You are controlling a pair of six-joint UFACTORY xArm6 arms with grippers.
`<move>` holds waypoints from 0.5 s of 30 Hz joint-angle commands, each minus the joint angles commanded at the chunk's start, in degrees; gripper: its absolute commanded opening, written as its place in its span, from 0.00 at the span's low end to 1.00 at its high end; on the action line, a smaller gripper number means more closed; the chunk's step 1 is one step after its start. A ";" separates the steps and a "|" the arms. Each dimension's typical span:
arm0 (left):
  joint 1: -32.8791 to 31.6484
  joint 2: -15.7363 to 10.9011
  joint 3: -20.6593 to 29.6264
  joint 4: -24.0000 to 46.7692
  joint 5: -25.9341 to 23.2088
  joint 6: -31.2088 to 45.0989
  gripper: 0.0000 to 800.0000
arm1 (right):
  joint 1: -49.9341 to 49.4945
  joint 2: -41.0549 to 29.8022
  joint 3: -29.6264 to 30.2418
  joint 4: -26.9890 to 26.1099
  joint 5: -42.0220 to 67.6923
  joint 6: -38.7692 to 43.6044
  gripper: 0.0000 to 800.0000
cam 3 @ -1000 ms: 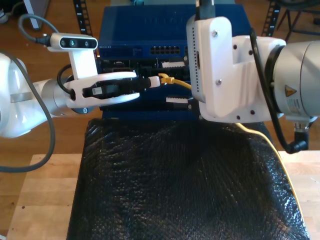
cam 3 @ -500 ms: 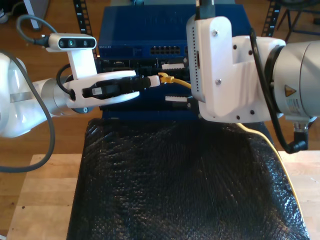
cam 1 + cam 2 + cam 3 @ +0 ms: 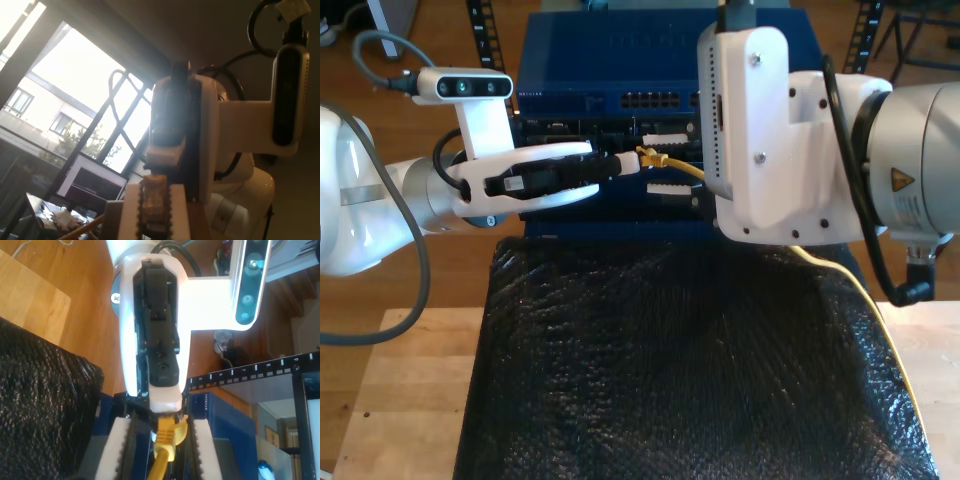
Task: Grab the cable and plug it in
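Note:
The cable (image 3: 676, 166) is yellow and runs from the front of the blue switch toward the exterior view's right. Its plug (image 3: 648, 154) is pinched in my first gripper (image 3: 632, 163), which reaches in from the exterior view's left and is shut on it. From that gripper's own camera the plug (image 3: 152, 200) sits between its serrated fingers (image 3: 131, 210). My second gripper (image 3: 649, 160) comes from the exterior view's right and is only partly open. Its white fingers (image 3: 116, 450) straddle the yellow plug boot (image 3: 167, 432) with gaps on both sides. The first gripper's tip (image 3: 165, 401) covers the plug's end.
A blue network switch (image 3: 590, 75) with a row of ports (image 3: 650, 100) stands behind the grippers. A black bubble-wrap mat (image 3: 670, 370) covers the wooden table (image 3: 410, 400) in front. The second arm's large white body (image 3: 770, 130) blocks the exterior view's right.
My second gripper's two fingers have drawn closer together around the cable, and its body has shifted slightly. The first gripper and the plug have stayed put.

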 joint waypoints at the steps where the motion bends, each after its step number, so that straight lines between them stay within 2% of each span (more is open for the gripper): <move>1: 0.00 0.00 0.00 0.00 0.00 0.00 0.01 | 0.00 0.00 0.00 0.00 0.00 0.00 0.33; 15: -0.09 0.00 -0.18 0.09 0.70 -0.18 0.00 | 0.00 -0.09 0.18 -0.09 -1.76 0.00 0.31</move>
